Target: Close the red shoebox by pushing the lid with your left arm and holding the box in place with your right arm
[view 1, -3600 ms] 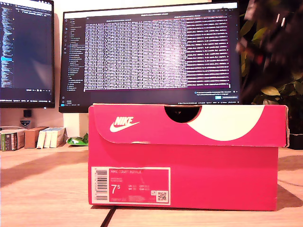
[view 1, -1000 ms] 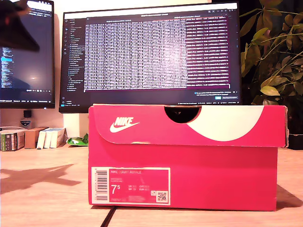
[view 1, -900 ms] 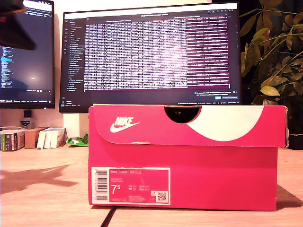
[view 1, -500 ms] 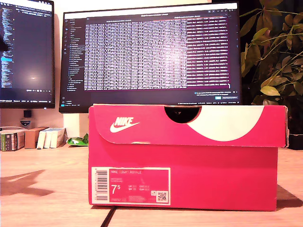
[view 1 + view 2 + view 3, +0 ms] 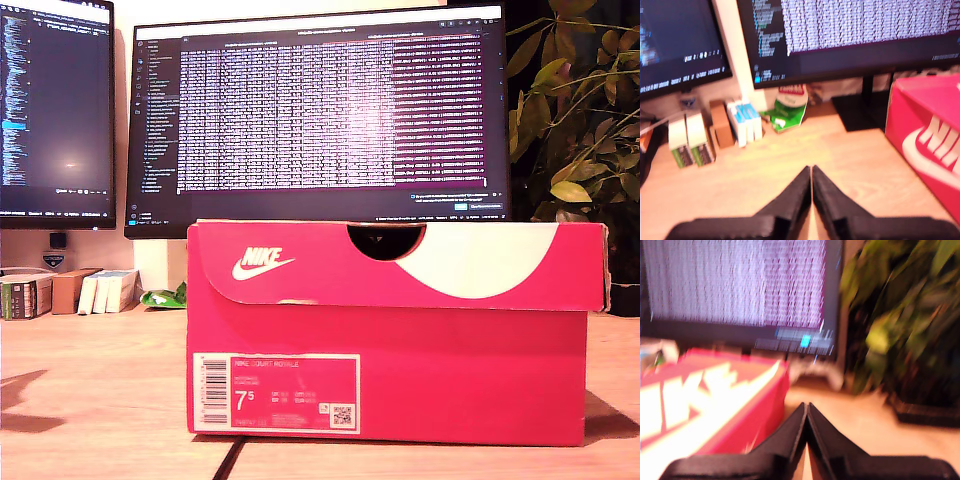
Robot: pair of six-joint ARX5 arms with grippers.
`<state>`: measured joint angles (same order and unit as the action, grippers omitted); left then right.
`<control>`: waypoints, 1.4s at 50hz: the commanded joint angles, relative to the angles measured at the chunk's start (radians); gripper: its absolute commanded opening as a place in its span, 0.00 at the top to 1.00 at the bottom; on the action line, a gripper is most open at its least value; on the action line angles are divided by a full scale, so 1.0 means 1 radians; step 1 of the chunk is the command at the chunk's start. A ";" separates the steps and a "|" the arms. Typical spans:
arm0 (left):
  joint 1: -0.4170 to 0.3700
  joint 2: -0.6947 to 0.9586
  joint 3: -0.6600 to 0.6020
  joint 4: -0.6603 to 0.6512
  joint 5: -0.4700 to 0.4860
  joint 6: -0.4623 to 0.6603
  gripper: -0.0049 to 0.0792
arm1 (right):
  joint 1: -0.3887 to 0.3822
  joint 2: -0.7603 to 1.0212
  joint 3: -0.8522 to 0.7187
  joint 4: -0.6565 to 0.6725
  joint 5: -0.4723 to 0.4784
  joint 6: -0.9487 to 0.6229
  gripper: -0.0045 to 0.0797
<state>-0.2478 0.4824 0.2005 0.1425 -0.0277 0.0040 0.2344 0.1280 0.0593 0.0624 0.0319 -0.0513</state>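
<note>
The red shoebox (image 5: pixel 390 335) sits on the wooden surface (image 5: pixel 95 400) in the middle of the exterior view, its lid (image 5: pixel 400 262) down over the body, with the white label facing the camera. Behind it stands a large monitor (image 5: pixel 320 115) full of text, a second monitor (image 5: pixel 55 110) at the exterior view's left, and a leafy plant (image 5: pixel 575 130) at the exterior view's right. Neither arm shows in the exterior view.

My first hand (image 5: pixel 811 175) has its two dark fingers pressed together with no gap, holding nothing, above bare wood; the box's side shows near it but apart, and small cartons (image 5: pixel 742 122) and a green packet (image 5: pixel 787 110) stand by the monitor foot. My second hand (image 5: pixel 806 412) is likewise pinched together and empty, in a blurred picture, hovering just beside the box's end without touching it, the plant beyond
</note>
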 commanded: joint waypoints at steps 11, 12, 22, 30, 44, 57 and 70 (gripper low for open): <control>0.003 -0.076 -0.108 0.014 0.019 -0.034 0.96 | 0.034 0.003 -0.056 0.009 0.000 -0.005 0.96; 0.003 -0.082 -0.114 0.014 0.020 -0.034 0.96 | 0.034 0.003 -0.056 0.008 0.001 -0.009 0.96; 0.003 -0.154 -0.163 -0.035 0.043 -0.058 0.96 | 0.034 0.003 -0.056 -0.011 0.000 -0.028 0.96; 0.003 -0.202 -0.163 -0.106 0.061 -0.057 0.96 | 0.034 0.003 -0.055 -0.058 0.005 -0.027 0.96; 0.003 -0.257 -0.163 -0.259 0.082 -0.056 0.96 | 0.033 0.003 -0.055 -0.189 0.004 -0.027 0.96; 0.003 -0.289 -0.163 -0.337 0.083 -0.060 0.96 | 0.033 0.003 -0.054 -0.226 0.004 -0.027 0.96; 0.003 -0.293 -0.163 -0.383 0.072 -0.068 0.96 | 0.033 0.003 -0.054 -0.226 0.004 -0.027 0.96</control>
<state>-0.2478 0.1967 0.0612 -0.2474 0.0498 -0.0582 0.2638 0.1280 0.0296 -0.1711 0.0360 -0.0769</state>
